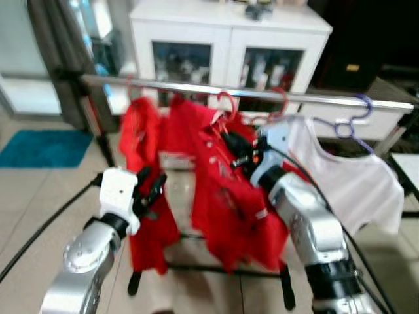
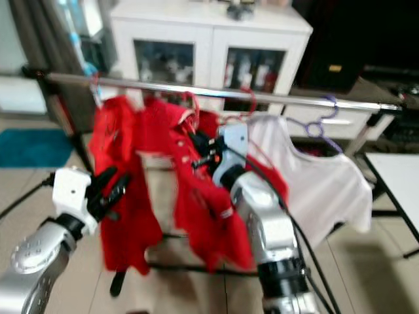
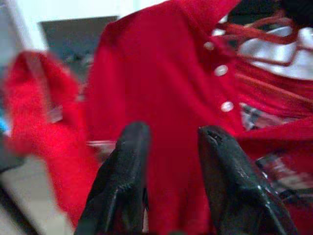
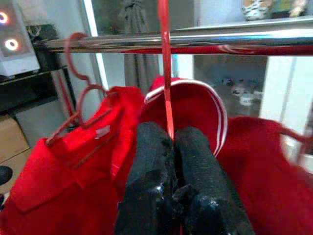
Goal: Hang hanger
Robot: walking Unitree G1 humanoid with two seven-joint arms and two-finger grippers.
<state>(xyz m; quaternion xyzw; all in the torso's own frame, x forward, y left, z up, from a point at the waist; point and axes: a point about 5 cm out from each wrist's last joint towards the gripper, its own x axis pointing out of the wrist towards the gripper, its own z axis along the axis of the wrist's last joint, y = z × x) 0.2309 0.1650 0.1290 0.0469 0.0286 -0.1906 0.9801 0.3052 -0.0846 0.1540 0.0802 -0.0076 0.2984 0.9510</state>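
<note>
A chrome rail (image 1: 196,89) carries red garments on red hangers. My right gripper (image 4: 171,134) is shut on the thin stem of a red hanger (image 4: 165,73), whose stem crosses the rail (image 4: 234,40); a red shirt (image 1: 229,196) hangs from it. In the left eye view this gripper (image 1: 232,145) sits just below the hanger's hook (image 1: 228,103). My left gripper (image 1: 152,184) is open and holds nothing, close to another red garment (image 1: 141,131). In the left wrist view its fingers (image 3: 122,181) point at a red buttoned shirt (image 3: 161,78).
A white shirt (image 1: 357,176) on a purple hanger (image 1: 353,118) hangs at the rail's right end. A white glass-door cabinet (image 1: 229,33) stands behind. A teal mat (image 1: 39,147) lies on the floor and a black cable (image 1: 46,226) runs to my left gripper. A white table (image 2: 396,176) is at right.
</note>
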